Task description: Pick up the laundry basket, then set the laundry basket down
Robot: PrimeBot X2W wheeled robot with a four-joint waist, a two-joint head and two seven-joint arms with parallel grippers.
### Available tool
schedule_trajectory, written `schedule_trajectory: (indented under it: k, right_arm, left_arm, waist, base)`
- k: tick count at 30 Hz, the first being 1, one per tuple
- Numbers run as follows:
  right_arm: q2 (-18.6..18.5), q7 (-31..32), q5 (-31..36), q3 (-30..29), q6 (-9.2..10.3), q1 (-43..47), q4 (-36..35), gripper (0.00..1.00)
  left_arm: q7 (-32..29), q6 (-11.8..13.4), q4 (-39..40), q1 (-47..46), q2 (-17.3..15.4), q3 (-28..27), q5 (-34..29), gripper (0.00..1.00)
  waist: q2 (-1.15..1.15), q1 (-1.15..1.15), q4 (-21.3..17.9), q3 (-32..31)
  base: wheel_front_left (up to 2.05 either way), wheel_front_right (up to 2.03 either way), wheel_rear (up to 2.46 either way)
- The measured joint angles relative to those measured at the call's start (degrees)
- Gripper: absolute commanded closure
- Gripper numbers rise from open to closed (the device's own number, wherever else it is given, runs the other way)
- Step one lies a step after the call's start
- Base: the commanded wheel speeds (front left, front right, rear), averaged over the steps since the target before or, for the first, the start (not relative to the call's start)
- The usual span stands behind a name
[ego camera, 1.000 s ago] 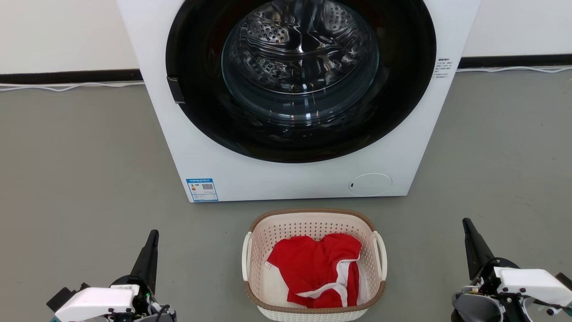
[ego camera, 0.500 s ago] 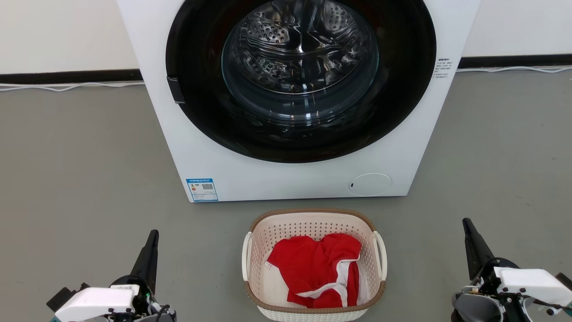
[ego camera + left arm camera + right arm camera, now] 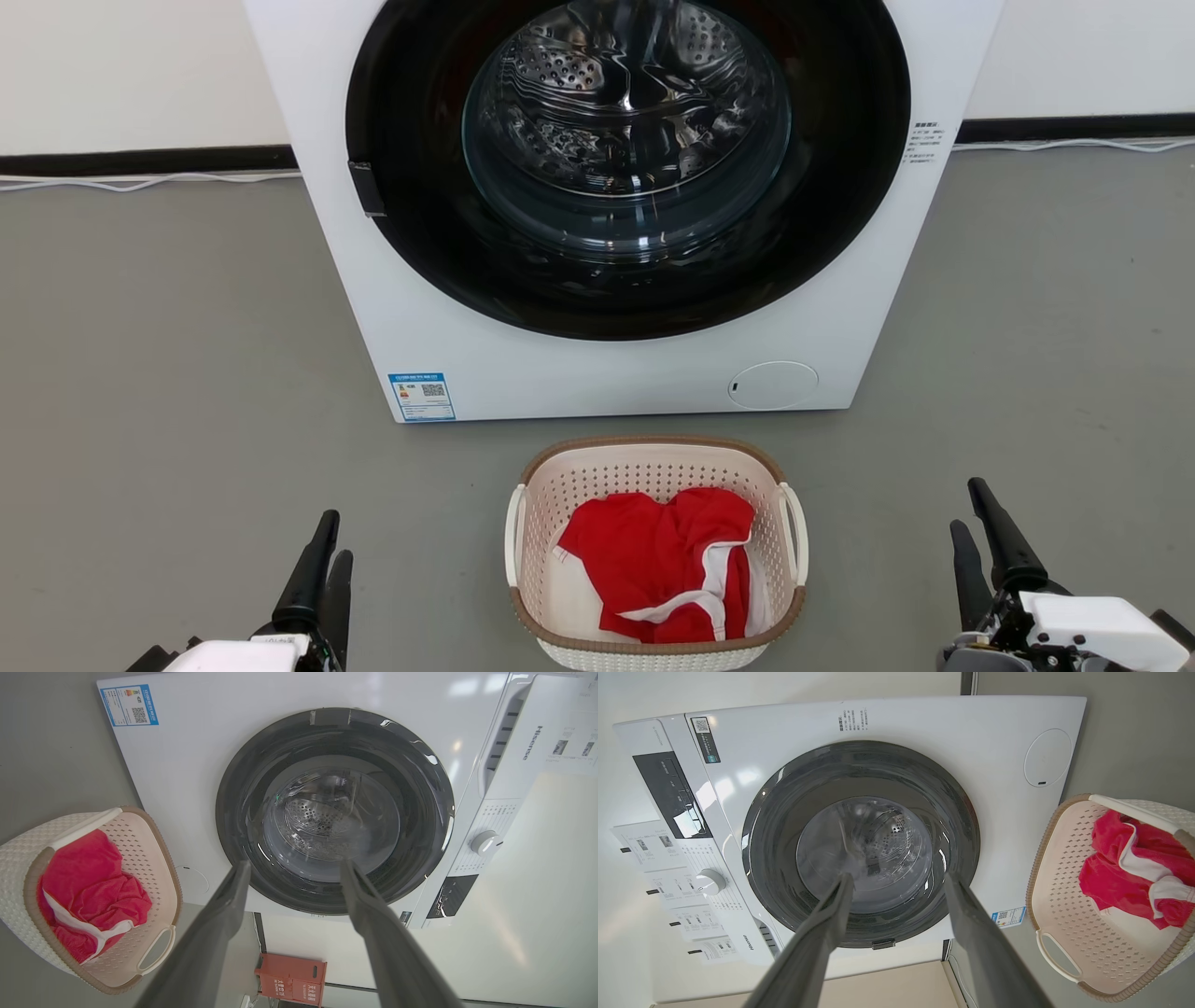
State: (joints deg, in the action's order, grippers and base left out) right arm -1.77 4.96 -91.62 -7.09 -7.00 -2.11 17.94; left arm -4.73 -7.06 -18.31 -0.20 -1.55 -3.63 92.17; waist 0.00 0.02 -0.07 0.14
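Both grippers have just sprung apart. A moment ago each showed in the head view as a single dark spike with its fingers pressed together; now the left gripper [image 3: 337, 534] and the right gripper [image 3: 966, 504] each show two separate fingers. Both wrist views confirm it, with a wide gap between each pair of fingers and nothing in the gap. Both hands are therefore released and empty. Each has also sunk a little lower in the head view than before, while the washing machine [image 3: 607, 373] and everything else sit exactly where they did, so the arms have shifted and not the camera. The laundry basket [image 3: 651, 440] has not moved. It rests on the grey floor [image 3: 187, 373] between the two hands, inboard of each, roughly level with their fingertips and well apart from both, with the washing machine just beyond it. A red garment [image 3: 658, 560] with white trim lies crumpled inside. The left loop handle [image 3: 513, 534] faces the left gripper and the right loop handle [image 3: 796, 532] faces the right gripper. Opening the fingers reads as getting ready for a two-handed pickup, so the task looks to be at its very start, with the reach inward to the handles or rim not yet made.
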Motion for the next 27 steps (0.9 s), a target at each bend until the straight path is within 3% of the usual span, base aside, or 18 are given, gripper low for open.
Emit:
schedule_trajectory:
  k: [11,27]
  right_arm:
    - [-0.07,-1.7,5.15,0.29,0.0,0.02,-0.74,0.0]
    - [-0.82,-4.08,22.47,0.47,0.0,0.04,-2.05,0.0]
  left_arm:
    - [1.82,0.0,0.23,0.0,-0.03,1.0,-3.08,0.0]
    - [4.3,0.0,-0.07,0.0,-0.1,1.63,-13.95,0.0]
  waist:
    - [0.0,-0.01,-0.16,0.08]
    - [0.0,-0.01,-0.41,-0.05]
  base:
    - [0.0,0.0,0.0]
    - [0.0,0.0,0.0]
